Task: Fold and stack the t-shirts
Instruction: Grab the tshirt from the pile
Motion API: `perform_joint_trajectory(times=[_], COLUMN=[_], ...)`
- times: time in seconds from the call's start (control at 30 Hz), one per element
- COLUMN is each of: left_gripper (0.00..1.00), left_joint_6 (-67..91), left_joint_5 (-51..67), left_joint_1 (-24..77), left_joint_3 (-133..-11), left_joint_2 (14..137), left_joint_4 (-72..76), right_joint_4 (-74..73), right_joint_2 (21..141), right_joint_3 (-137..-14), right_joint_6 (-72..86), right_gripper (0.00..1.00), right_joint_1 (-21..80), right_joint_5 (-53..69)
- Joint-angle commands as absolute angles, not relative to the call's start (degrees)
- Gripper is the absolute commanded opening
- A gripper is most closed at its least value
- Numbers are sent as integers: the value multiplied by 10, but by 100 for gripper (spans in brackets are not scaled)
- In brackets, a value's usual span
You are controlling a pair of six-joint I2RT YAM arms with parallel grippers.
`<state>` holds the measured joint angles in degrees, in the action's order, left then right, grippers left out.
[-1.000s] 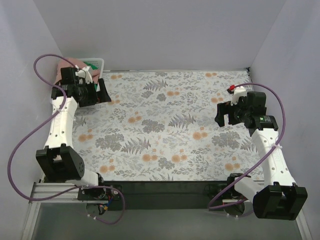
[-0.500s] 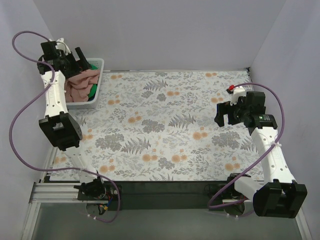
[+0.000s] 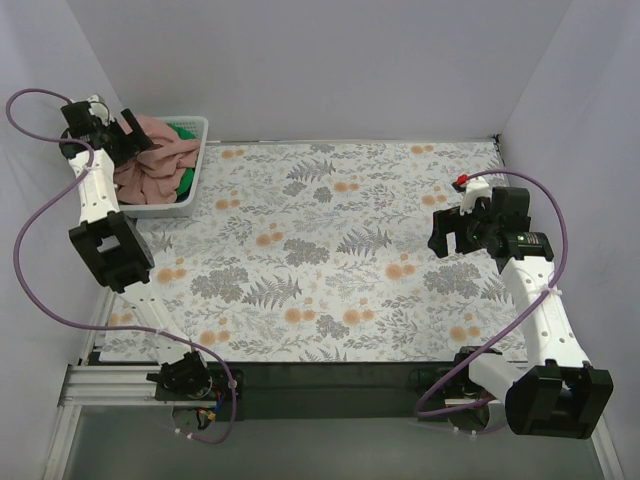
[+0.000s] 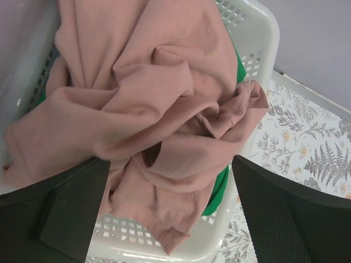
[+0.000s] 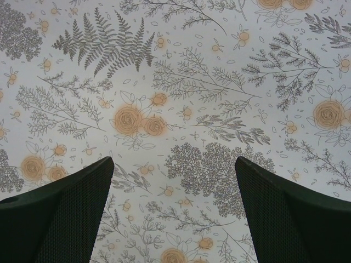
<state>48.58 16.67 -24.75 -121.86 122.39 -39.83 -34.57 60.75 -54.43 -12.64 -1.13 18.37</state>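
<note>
Right gripper (image 5: 173, 213) hovers wide and empty over the cloth (image 5: 175, 82), likely waiting. Far corner: left gripper (image 4: 170, 211), wide, nothing held, poised above pink shirt (image 4: 148, 93) heaped in basket (image 4: 258, 49) over green shirt (image 4: 219, 189), probably to pull it out.

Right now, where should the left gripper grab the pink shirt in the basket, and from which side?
Pinch the raised, bunched fold near the middle of the pink t-shirt, coming down from above. The walls of the white basket block any sideways approach, and that ridge stands up enough for the open left gripper to straddle, likely without catching the green t-shirt underneath.
</note>
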Motion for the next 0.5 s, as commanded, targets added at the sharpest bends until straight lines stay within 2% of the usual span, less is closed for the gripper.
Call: perform_joint_trajectory(times=[0.0,0.23,0.3,0.33,0.37,0.43,0.47], left_gripper=[94,95,90,87,74,61,51], left_joint_6=[474,464,457,456,455,455,455], left_joint_5=[162,131,132,133,139,144,149], left_joint_1=[-242,-242,-242,-242,-242,-242,-242], left_joint_3=[-1243,-1308,-1324,-1325,-1323,-1320,-1321], left_joint_2=[1243,1318,1331,1336,1338,1335,1334], left_joint_4=[-367,-361,-361,-355,-352,-340,-338], right_joint_4=[-337,-338,-338,-338,-339,-338,-338], right_joint_2=[606,616,620,623,624,628,629], right_joint_3=[-542,-544,-546,-547,-548,-550,-552], right_joint_6=[-134,-134,-134,-134,-134,-134,-134], right_gripper=[98,98,98,98,98,98,98], right_joint_1=[-15,-17,-18,-18,-18,-18,-18], right_joint_5=[195,192,190,189,187,186,187])
